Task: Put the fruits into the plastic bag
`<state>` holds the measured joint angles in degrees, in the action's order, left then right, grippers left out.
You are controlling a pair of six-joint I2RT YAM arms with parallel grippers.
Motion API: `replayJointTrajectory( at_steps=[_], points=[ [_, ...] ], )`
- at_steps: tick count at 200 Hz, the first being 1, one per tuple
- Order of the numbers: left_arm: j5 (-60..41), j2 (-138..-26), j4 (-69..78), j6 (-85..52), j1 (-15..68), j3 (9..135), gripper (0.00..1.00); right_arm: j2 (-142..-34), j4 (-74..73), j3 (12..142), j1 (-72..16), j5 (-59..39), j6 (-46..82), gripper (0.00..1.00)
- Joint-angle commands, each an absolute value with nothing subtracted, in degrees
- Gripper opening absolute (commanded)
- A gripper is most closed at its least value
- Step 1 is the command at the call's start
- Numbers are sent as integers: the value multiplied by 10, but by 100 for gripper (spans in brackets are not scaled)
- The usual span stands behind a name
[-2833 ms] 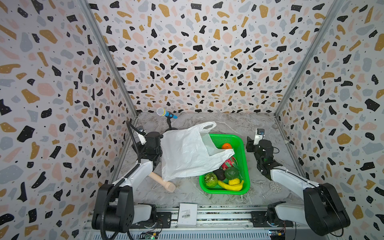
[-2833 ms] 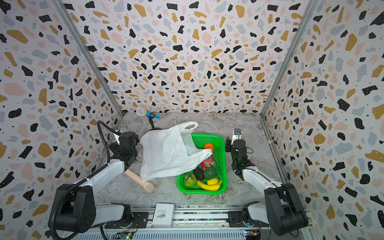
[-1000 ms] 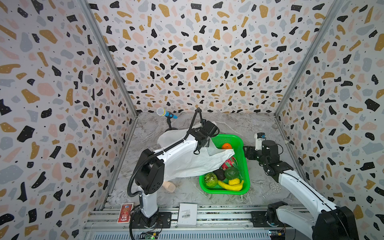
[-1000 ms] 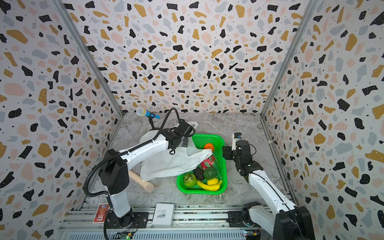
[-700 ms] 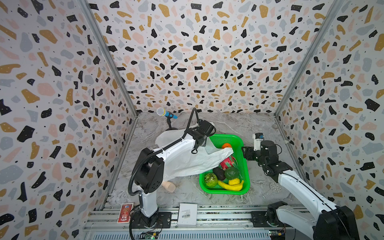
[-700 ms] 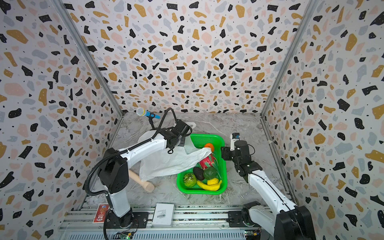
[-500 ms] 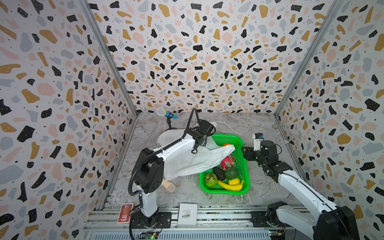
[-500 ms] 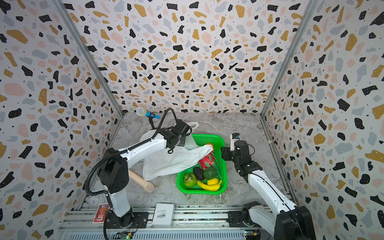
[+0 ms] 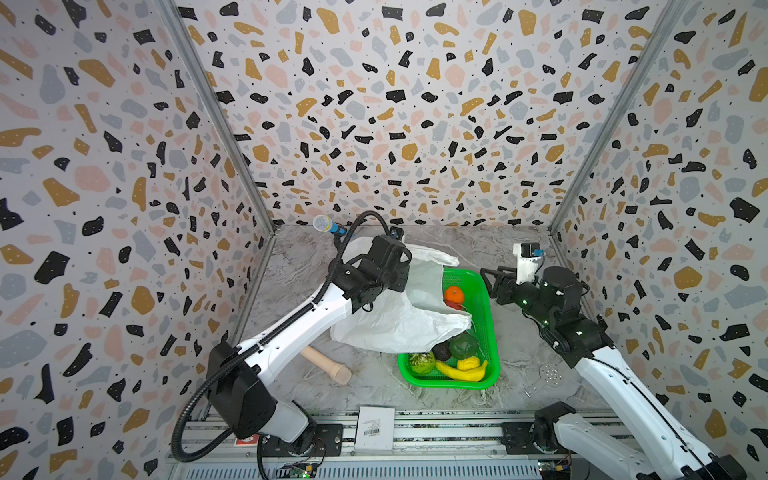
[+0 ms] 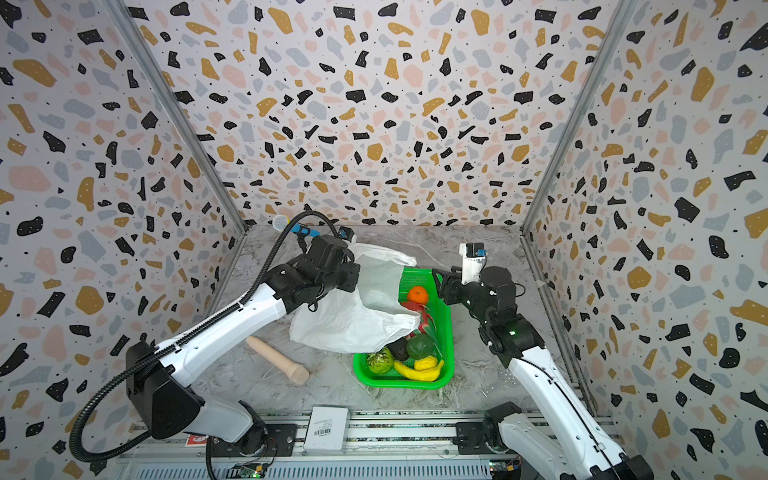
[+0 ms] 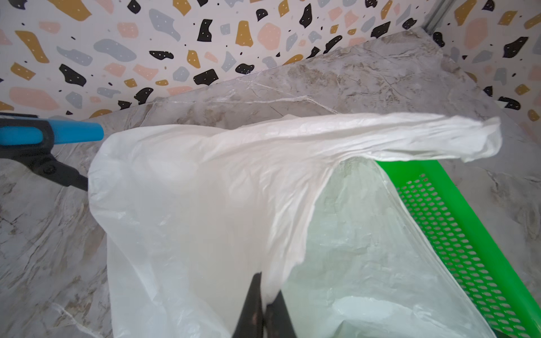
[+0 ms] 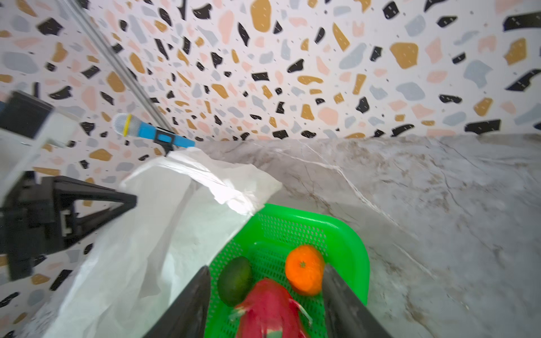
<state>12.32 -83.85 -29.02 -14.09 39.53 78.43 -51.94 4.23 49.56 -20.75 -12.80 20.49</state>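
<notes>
1. Left tool (image 11: 265, 304): jaws pressed together, pinching a fold of the plastic bag (image 9: 395, 328) near its mouth.
2. Plastic bag: white and crinkled, held up by the left tool. Its right side is draped over the left rim of the green basket (image 9: 486, 299).
3. Right tool (image 12: 265, 272): jaws spread, holding nothing. It is held up at the basket's right rim, beside the orange (image 9: 454, 295) and dragon fruit (image 12: 269, 304).
4. Near end of the basket: avocado (image 9: 442, 352), round green fruit (image 9: 463, 345), bumpy green fruit (image 9: 422, 362), banana (image 9: 461, 374).
5. Wooden cylinder (image 9: 328, 365): on the desk, left of the basket.

Orange (image 12: 304, 269), green fruit (image 12: 235, 279), dragon fruit (image 12: 269, 307) in green basket (image 12: 348, 234), white bag (image 12: 158, 234) alongside
</notes>
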Motion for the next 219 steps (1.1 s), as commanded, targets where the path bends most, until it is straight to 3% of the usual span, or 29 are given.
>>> replayJointTrajectory(
  at_steps=[1,43,91,187,205,219],
  points=[
    [90,-831,-263,-118,395,768,0,-517,40,525,-218,-219,206,61],
    [66,-839,-249,-159,387,783,0,-568,35,557,-310,-288,246,61],
    [47,-854,-246,-194,380,794,0,-622,0,530,-434,-247,265,61],
    [34,-824,-226,-215,380,763,0,-732,-21,547,-452,-227,239,58],
    [34,-821,-221,-221,380,757,0,-746,-40,544,-453,-243,254,53],
    [34,-818,-214,-229,381,749,0,-751,-64,536,-453,-249,272,40]
  ],
)
